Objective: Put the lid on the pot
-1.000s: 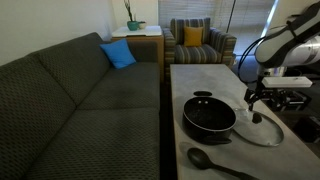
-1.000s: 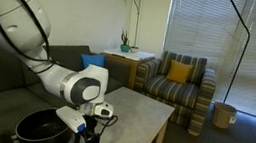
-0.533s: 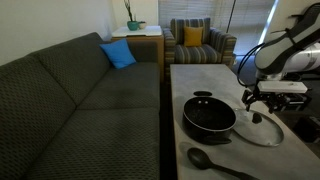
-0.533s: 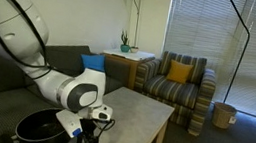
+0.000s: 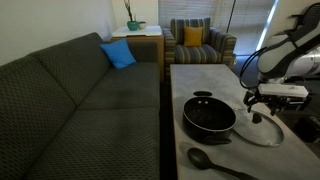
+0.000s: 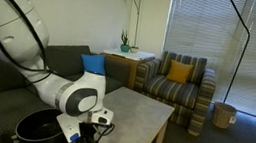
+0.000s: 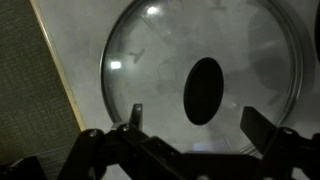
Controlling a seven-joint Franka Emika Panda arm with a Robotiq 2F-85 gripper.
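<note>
The jaws stand wide apart and hold nothing. In the wrist view the black gripper (image 7: 195, 125) hangs over the round clear glass lid with a metal rim (image 7: 160, 55), and the lid's small black knob (image 7: 203, 90) shows between the two fingers (image 7: 135, 118). The lid lies flat on the pale grey table top (image 5: 200, 72), just beside the wide black pot (image 5: 209, 117), which stands uncovered. A black long-handled spoon (image 5: 215, 161) lies near the pot on the same table. A dark grey sofa (image 5: 90, 100) runs alongside the table.
</note>
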